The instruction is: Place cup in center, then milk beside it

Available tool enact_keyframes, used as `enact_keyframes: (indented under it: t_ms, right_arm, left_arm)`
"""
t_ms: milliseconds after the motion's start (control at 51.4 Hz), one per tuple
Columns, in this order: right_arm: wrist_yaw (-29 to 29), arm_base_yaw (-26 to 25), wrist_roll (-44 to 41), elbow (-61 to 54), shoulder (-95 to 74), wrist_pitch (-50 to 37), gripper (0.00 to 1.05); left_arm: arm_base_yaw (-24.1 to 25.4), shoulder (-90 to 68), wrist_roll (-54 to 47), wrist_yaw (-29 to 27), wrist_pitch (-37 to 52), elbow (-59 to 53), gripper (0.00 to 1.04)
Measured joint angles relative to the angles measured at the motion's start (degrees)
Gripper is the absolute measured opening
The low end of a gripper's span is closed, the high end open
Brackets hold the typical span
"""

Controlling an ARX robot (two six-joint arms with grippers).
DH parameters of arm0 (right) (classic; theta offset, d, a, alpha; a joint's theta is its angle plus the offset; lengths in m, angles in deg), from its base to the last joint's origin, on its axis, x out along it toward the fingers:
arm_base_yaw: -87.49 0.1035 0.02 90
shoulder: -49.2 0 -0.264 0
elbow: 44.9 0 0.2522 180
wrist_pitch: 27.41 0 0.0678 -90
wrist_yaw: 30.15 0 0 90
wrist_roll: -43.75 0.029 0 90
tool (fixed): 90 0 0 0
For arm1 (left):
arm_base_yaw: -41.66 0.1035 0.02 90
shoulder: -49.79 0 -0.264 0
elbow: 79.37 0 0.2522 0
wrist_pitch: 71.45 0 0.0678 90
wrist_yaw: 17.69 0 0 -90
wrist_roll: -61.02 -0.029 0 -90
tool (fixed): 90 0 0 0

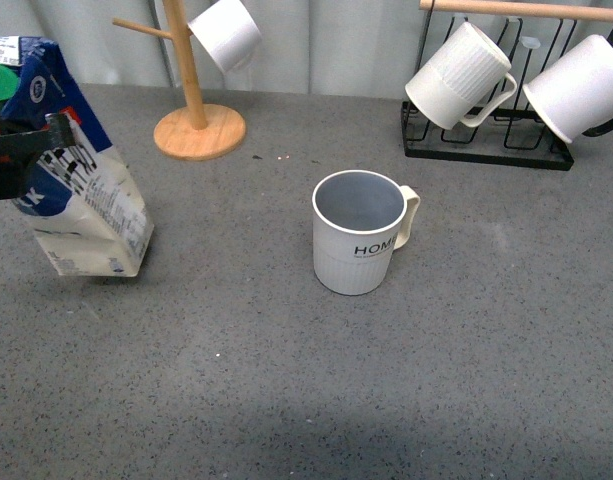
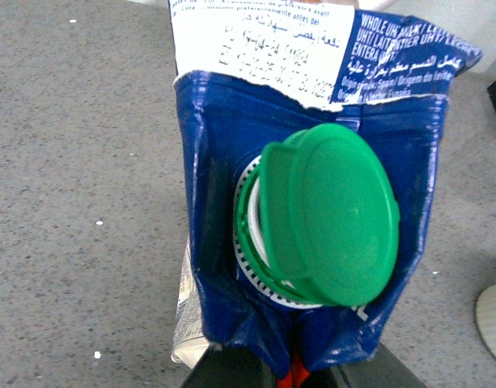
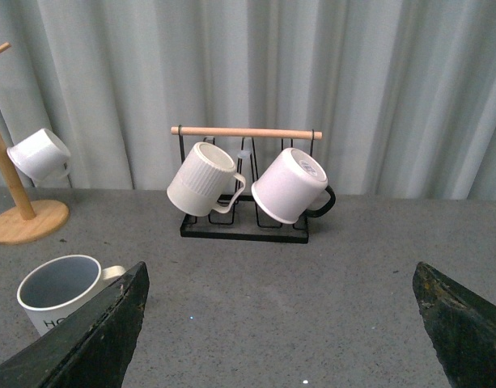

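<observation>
The cup (image 1: 358, 232), off-white with black "HOME" lettering and a grey-blue inside, stands upright near the middle of the grey table (image 1: 316, 390), handle to the right. It also shows in the right wrist view (image 3: 60, 289). The milk (image 1: 78, 190), a blue and cream carton with a green cap (image 2: 328, 212), hangs tilted at the far left, its lower corner close to the table. My left gripper (image 1: 21, 160) is shut on the milk near its top. My right gripper (image 3: 284, 339) is open over bare table, with nothing between its fingers, right of the cup.
A wooden mug tree (image 1: 193, 100) with a white mug (image 1: 226, 32) stands at the back left. A black wire rack (image 1: 486, 140) at the back right holds a ribbed white mug (image 1: 458, 78) and another white mug (image 1: 578, 88).
</observation>
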State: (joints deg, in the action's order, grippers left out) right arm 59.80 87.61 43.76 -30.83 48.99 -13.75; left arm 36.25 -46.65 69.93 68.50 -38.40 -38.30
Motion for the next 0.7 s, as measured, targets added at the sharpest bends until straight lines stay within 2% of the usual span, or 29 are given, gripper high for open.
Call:
enact_keyframes:
  t_ms: [330,700]
  right_arm:
    - [0.00,0.00,0.00,0.00,0.00,0.00,0.95]
    - [0.00,0.00,0.02,0.00,0.00,0.00,0.95]
  left_arm:
    - [-15.91,-0.02,7.32,-8.90,-0.04,1.09,0.04]
    - [-20.83,-4.07,9.86,-13.35,-1.01,4.98,0.04]
